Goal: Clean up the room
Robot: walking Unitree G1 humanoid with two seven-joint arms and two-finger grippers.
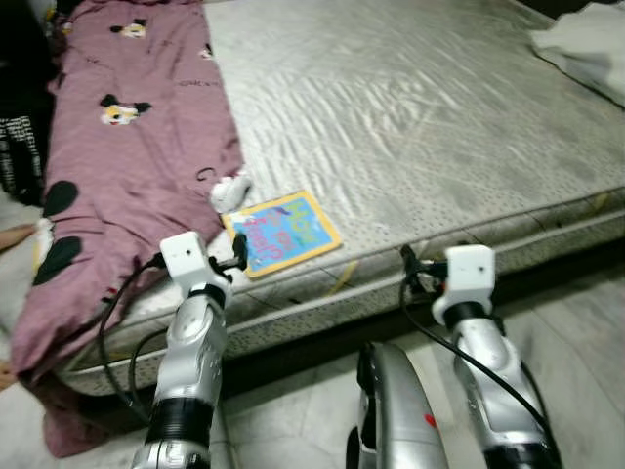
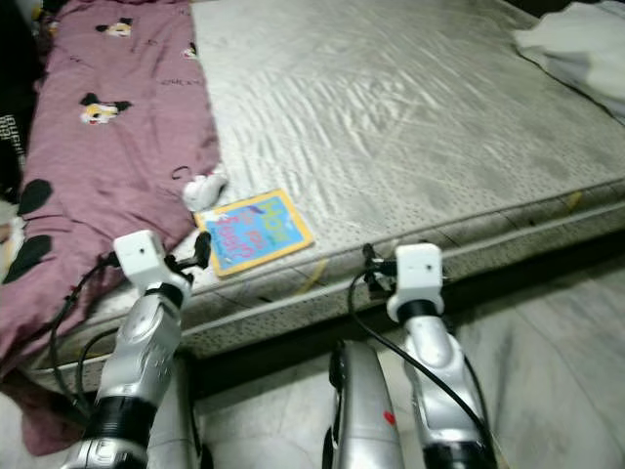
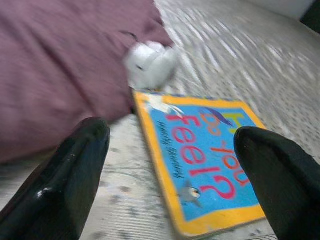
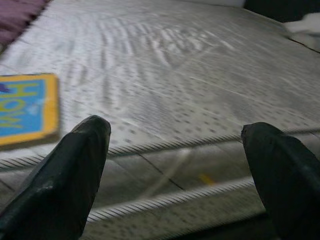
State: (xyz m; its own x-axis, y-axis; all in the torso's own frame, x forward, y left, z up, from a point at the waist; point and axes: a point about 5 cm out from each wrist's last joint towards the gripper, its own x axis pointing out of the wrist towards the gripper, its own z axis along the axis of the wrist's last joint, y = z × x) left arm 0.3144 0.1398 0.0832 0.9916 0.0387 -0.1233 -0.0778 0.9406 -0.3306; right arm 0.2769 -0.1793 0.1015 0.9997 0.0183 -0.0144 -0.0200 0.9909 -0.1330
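A thin book (image 1: 283, 233) with a blue cover and yellow border lies flat on the grey mattress (image 1: 420, 117), close to its front edge. In the left wrist view the book (image 3: 200, 160) sits just beyond my left gripper (image 3: 172, 134), which is open and holds nothing. A small crumpled white item (image 1: 230, 189) rests right behind the book, against a purple cartoon-print blanket (image 1: 127, 147). My right gripper (image 4: 175, 130) is open and hovers at the mattress's front edge, to the right of the book (image 4: 25, 107).
The purple blanket covers the bed's left side and hangs over the front corner to the floor. A white cloth (image 1: 586, 44) lies at the far right of the mattress. Pale tiled floor (image 1: 576, 332) runs below the bed edge.
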